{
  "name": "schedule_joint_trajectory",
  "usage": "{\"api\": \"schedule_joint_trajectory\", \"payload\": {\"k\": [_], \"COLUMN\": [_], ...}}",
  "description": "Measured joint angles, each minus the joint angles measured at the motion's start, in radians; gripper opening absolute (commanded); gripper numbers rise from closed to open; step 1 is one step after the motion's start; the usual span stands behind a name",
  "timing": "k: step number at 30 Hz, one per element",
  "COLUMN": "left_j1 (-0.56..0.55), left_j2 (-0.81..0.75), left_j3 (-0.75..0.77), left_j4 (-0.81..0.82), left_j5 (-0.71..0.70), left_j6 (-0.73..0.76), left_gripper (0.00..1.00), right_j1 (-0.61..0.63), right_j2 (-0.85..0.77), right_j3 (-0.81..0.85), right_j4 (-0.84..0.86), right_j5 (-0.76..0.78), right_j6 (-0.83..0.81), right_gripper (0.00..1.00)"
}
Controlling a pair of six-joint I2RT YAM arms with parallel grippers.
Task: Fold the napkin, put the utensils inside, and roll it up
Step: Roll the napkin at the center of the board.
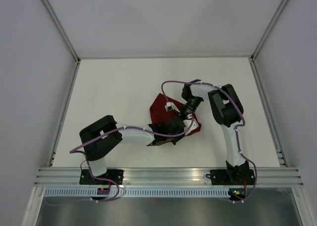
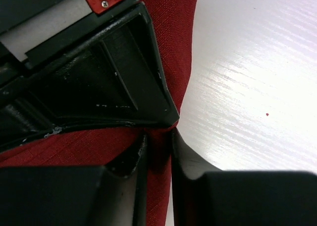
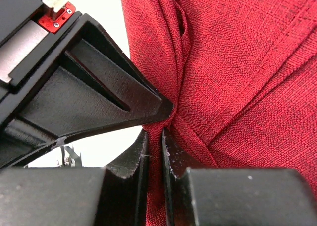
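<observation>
The dark red napkin (image 1: 159, 105) lies bunched and creased at the middle of the white table (image 1: 119, 87), partly under both grippers. My left gripper (image 1: 176, 129) is shut on a fold of the napkin (image 2: 174, 42), and cloth runs between its jaws (image 2: 157, 139). My right gripper (image 1: 186, 116) is shut on a gathered pleat of the napkin (image 3: 237, 62), pinched between its fingertips (image 3: 154, 136). The two grippers sit close together over the cloth. No fork or other utensil shows in any view.
An aluminium rail (image 1: 168, 174) runs along the near edge, where both arm bases are bolted. Metal frame posts (image 1: 64, 114) and white walls bound the table on the left, right and back. Bare table (image 2: 257, 87) lies right of the left gripper.
</observation>
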Motion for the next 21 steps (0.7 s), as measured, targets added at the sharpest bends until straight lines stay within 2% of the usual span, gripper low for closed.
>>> {"api": "schedule_joint_trajectory", "payload": {"k": [2, 4, 5, 6, 8, 9, 12, 17, 21], "left_j1": [0.0, 0.003, 0.006, 0.012, 0.026, 0.033, 0.06, 0.103, 0.128], "left_j2": [0.007, 0.013, 0.016, 0.017, 0.023, 0.026, 0.029, 0.044, 0.062], "left_j3": [0.012, 0.022, 0.028, 0.033, 0.047, 0.055, 0.064, 0.083, 0.104], "left_j4": [-0.011, -0.019, -0.025, -0.031, -0.047, -0.058, -0.07, -0.074, -0.084], "left_j5": [0.008, 0.021, 0.032, 0.044, 0.082, 0.108, 0.162, 0.257, 0.323], "left_j6": [0.004, 0.008, 0.009, 0.01, 0.009, 0.009, 0.008, -0.005, -0.016], "left_gripper": [0.08, 0.02, 0.02, 0.02, 0.02, 0.02, 0.02, 0.02, 0.02], "right_j1": [-0.003, -0.006, -0.006, -0.008, -0.01, -0.011, -0.026, -0.055, -0.105], "right_j2": [0.0, 0.0, 0.0, 0.0, 0.0, -0.005, -0.044, -0.139, -0.24], "right_j3": [0.0, 0.0, 0.0, 0.0, -0.001, -0.005, -0.027, -0.068, -0.125], "right_j4": [-0.002, -0.003, -0.003, -0.003, 0.001, 0.005, 0.042, 0.193, 0.433], "right_j5": [0.003, 0.006, 0.009, 0.01, 0.009, 0.007, 0.005, 0.015, 0.054], "right_j6": [0.002, 0.007, 0.011, 0.017, 0.042, 0.056, 0.106, 0.232, 0.401], "right_gripper": [0.1, 0.15, 0.2, 0.3, 0.38, 0.46, 0.56, 0.62, 0.63]}}
